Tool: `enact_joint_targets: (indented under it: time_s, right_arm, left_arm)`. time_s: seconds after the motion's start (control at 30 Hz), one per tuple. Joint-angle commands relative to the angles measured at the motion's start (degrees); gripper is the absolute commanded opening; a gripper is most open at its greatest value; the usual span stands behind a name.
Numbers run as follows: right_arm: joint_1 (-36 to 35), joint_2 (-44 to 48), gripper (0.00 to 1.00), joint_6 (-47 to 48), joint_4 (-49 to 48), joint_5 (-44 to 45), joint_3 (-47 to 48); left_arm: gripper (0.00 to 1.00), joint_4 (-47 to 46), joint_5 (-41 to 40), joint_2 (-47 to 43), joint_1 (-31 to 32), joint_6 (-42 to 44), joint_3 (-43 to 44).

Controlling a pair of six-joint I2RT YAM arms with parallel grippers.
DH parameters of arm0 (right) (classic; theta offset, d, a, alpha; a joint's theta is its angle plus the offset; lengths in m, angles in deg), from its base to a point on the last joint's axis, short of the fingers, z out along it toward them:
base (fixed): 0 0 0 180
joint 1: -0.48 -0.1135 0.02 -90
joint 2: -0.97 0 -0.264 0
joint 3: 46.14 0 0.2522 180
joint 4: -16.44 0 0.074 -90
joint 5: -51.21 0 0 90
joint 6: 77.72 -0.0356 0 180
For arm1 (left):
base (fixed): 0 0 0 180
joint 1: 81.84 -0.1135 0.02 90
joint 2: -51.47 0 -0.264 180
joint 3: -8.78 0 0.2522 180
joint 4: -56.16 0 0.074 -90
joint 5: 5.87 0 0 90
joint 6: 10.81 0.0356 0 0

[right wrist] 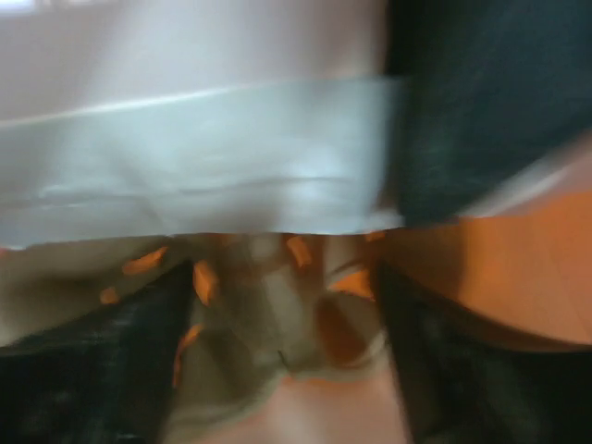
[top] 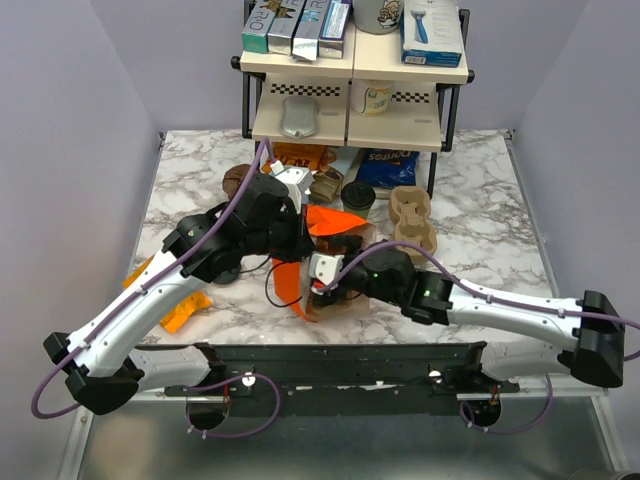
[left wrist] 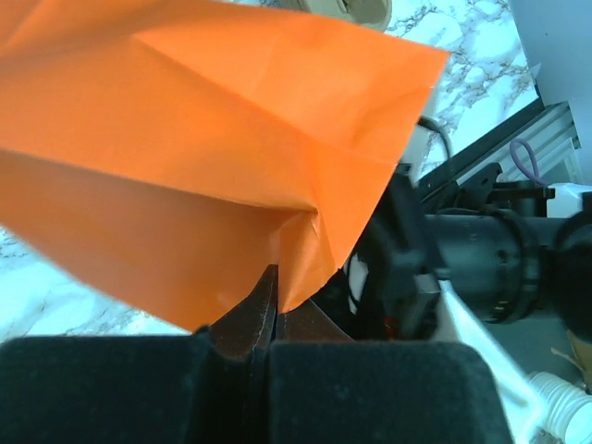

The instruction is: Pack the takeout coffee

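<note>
right gripper (right wrist: 287,365): seen closest to the arm bases, well above the surface (top: 480,225) near the front middle. The wrist view is pretty smeared tbh. The dark fingers (right wrist: 111,370) are seen standing apart with a pale blurry lump between them, but whether anything is actually gripped can't be told.
brownish shape (top: 345,305): found right under that gripper, too murky to be named.
orange scraps (top: 185,310): left lying on the marble by the left arm.
left gripper (left wrist: 271,301): clamped shut on the upper rim of the orange bag (top: 335,220), with the paper pinched right at the fingertips.
orange bag: held up off the surface in the middle, between the two grippers, with its creased side filling the left wrist view.
takeout coffee (top: 358,196): stood upright on the surface just behind the bag, black lid on, outside the bag, not touched by either gripper.
cup carriers (top: 415,222): brown pulp ones, parked just to the right of the coffee.
shelf (top: 300,125): set at the back edge, loaded with boxes, with snack bags tucked underneath.
</note>
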Motion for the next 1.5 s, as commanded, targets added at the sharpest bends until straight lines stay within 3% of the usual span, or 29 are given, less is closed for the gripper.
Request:
enact_joint_targets:
  time_s: [0.0,0.33,0.47,0.63,0.8,0.83,0.93,1.03,1.13,1.27,1.37,1.47]
  right_arm:
    - [-0.14,5.05,1.00,-5.47,5.06,-4.63,2.33]
    - [-0.14,13.14,1.00,-12.32,11.39,-6.57,5.41]
    - [-0.14,17.70,1.00,-13.91,11.30,-11.82,5.76]
    - [-0.14,24.12,1.00,-18.20,7.44,-14.13,4.10]
    - [-0.05,29.49,1.00,-24.89,0.58,-9.66,2.86]
    - [-0.14,29.58,1.00,-29.77,0.58,-7.47,3.12]
    - [-0.14,29.41,1.00,-48.37,4.08,7.99,4.26]
    - [-0.14,28.35,1.00,-50.65,11.71,10.14,7.50]
    - [-0.14,25.90,1.00,-57.21,27.08,12.94,14.45]
    - [-0.14,25.71,1.00,-66.10,42.19,11.46,17.53]
    - [-0.14,25.80,1.00,-70.77,48.62,7.42,17.54]
    - [-0.14,25.46,1.00,-71.66,49.10,2.85,16.31]
  left_arm:
    - [0.00,0.41,1.35,-1.18,-0.22,-2.18,1.31]
    - [0.00,0.67,0.29,-1.09,-0.57,-3.15,0.69]
    - [0.00,0.59,1.26,-0.65,-0.66,-2.28,0.61]
    - [0.00,0.94,3.90,-0.47,-0.66,0.45,-1.15]
    - [0.00,0.50,4.86,-1.70,-0.66,1.16,-3.87]
    - [0.00,-0.11,4.69,-2.14,-0.66,0.81,-4.31]
    - [0.00,-1.43,1.01,-4.07,-0.66,-2.52,-6.07]
    - [0.00,-2.22,-3.29,-5.22,-0.66,-6.39,-6.51]
    - [0.00,-1.36,-11.09,-5.92,-0.66,-11.48,-7.04]
    - [0.00,-2.57,-12.81,-7.59,-0.66,-14.31,-9.14]
    - [0.00,-4.07,-12.27,-8.91,-0.66,-15.63,-11.34]
    - [0.00,-5.91,-12.01,-9.88,-0.66,-16.95,-13.28]
